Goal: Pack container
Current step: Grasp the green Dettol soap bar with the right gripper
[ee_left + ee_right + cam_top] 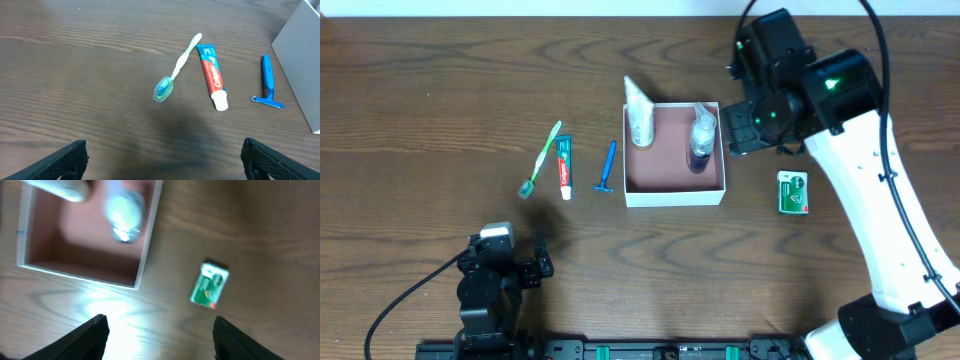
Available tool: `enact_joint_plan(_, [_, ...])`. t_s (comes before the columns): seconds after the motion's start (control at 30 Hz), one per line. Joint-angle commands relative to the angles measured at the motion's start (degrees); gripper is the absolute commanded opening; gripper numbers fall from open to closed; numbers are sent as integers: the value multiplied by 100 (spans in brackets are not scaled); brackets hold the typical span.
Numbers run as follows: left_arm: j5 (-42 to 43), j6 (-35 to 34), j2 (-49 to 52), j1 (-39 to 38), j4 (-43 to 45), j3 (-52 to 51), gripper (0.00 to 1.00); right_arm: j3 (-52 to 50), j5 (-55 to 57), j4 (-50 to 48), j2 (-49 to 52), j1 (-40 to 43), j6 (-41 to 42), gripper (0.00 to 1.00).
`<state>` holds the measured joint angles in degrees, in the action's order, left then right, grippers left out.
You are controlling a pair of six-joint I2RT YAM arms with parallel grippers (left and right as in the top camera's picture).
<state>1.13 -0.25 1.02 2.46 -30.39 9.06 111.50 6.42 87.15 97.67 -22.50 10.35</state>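
Note:
The container [675, 193] is a square white box with a pinkish-brown inside, at the table's middle. A white tube [639, 115] leans in its back left corner. A clear bottle [701, 137] stands by its right wall. A toothbrush [542, 158], a toothpaste tube [564, 166] and a blue razor [608, 166] lie on the table left of it. A green-and-white packet [792, 192] lies to its right. My right gripper [740, 133] is open and empty, above the container's right edge. My left gripper [517, 264] is open and empty at the front left.
The right wrist view shows the container [80, 275], the blurred bottle [122, 211], the packet [210, 285] and the open fingers [160, 337]. The left wrist view shows the toothbrush [176, 69], toothpaste [213, 75], razor [267, 80], container wall [300, 50] and fingers [162, 160].

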Motion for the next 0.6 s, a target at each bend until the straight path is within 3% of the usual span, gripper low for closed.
enact_joint_plan(0.0, [-11,-94,2,-28,-4,-81,98,-461,96,-20,59,422,267,70])
enact_joint_plan(0.2, [-9,-92,2,-28,-4,-81,98,-1825,-157,-466,59,1198,289,73])
enact_joint_plan(0.57, [-9,-92,2,-28,-4,-81,98,-4019,-713,-2693,59,1958,321,75])
